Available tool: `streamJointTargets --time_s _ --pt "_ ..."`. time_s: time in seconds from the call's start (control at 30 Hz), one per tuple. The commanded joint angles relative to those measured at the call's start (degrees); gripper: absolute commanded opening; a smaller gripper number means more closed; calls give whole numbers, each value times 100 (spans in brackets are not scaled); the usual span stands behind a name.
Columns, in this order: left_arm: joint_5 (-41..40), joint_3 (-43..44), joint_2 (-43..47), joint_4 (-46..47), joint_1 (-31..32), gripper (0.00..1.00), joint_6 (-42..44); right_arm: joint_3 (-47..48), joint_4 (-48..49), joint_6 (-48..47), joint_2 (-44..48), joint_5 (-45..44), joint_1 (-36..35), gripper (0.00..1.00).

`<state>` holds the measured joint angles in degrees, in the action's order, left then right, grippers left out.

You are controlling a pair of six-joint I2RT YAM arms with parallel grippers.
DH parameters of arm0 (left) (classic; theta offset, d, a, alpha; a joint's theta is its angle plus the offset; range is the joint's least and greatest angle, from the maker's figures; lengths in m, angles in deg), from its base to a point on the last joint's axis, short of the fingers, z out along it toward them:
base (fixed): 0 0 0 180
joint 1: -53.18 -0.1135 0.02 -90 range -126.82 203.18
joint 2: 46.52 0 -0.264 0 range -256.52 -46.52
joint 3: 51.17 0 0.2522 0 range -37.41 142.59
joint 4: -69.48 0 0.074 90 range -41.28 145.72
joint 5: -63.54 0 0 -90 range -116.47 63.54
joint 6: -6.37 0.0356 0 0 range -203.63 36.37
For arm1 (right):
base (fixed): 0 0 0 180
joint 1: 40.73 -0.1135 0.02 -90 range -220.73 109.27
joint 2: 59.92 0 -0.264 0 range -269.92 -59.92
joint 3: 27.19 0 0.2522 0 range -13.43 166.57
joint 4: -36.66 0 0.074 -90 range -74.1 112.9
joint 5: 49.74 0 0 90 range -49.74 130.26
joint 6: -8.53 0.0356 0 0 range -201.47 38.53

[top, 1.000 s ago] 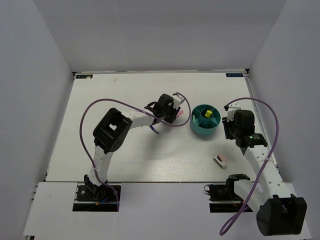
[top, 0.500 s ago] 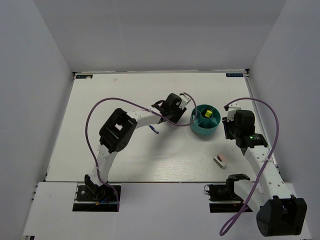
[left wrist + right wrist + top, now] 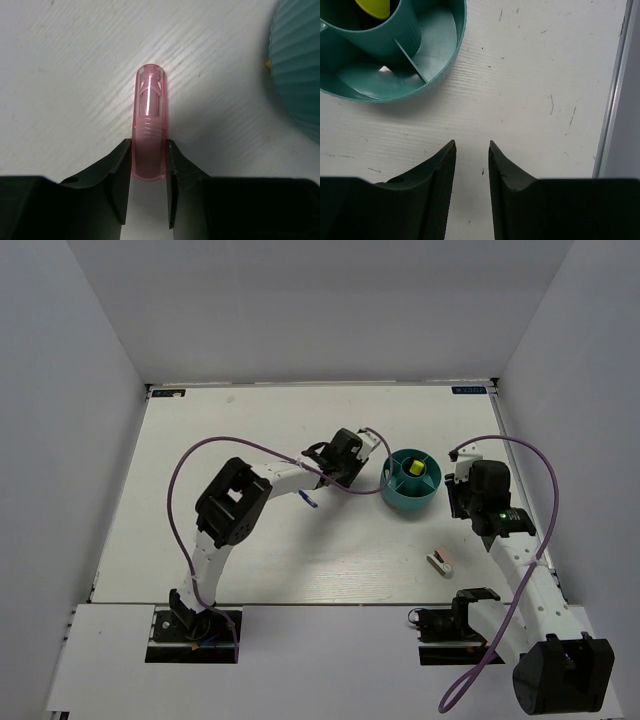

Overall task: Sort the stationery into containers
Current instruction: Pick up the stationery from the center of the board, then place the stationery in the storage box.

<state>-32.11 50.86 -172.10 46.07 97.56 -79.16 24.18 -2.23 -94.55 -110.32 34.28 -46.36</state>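
On the left of the white table point(image 3: 200, 440) a thin blue pen point(image 3: 310, 502) lies by itself under the left arm, waiting for its turn. Next comes the left gripper point(image 3: 148, 150). Its two black fingers point(image 3: 120, 175) press on both sides of the pink marker point(image 3: 149, 115), so it is holding the marker by one end. The round end of the marker sticks out in front, low over the table. I think it is held like this so it can be carried to the pot and dropped in. The round teal organiser point(image 3: 410, 505) sits just to the right of the marker, very near, so the trip should be short. A yellow-topped highlighter point(image 3: 412, 468) already stands in the middle cup, and the side parts I can see look bare. A small pink and white block point(image 3: 440, 562) lies on the table in front of the pot, not put away yet. Last, the right gripper point(image 3: 472, 150) is held up just beside the pot. Its fingers are a little apart and hold nothing. I think it waits there so it does not bump the other arm.
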Motion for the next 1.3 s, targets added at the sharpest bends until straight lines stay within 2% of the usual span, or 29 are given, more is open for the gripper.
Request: streamJointTargets --time_s 0.0,0.13,0.23,0.33,0.43,0.47,0.53,0.57,0.67,1.0,1.27 --pt "11 -485 674 -548 -8 15 -252 -42 174 -19 100 35 9 36" --pt "-32 -925 1553 -397 -8 9 -727 -25 157 -19 100 70 9 36" --pt "11 -970 2133 -694 18 5 -1211 -16 148 -19 109 79 9 36" --pt "133 -759 2301 -1081 88 0 -1791 -16 148 -19 135 88 9 36" --pt "441 -557 2310 -1170 115 0 -2476 -16 148 -19 135 97 9 36" --pt "546 -469 2301 -1171 115 0 -2956 -16 148 -28 144 97 27 36" --pt "740 -346 2178 -1162 115 0 -3275 -25 148 -28 144 97 0 36" --pt "776 -311 2161 -1162 132 0 -3790 -25 148 -19 152 97 18 36" --pt "1022 -258 2046 -803 167 0 -4416 -25 139 -10 152 97 18 36" --pt "1277 278 1405 -179 404 0 -5069 -25 148 -10 196 71 9 36" --pt "1224 375 1238 -213 475 0 -5167 -25 139 -19 205 105 9 36"
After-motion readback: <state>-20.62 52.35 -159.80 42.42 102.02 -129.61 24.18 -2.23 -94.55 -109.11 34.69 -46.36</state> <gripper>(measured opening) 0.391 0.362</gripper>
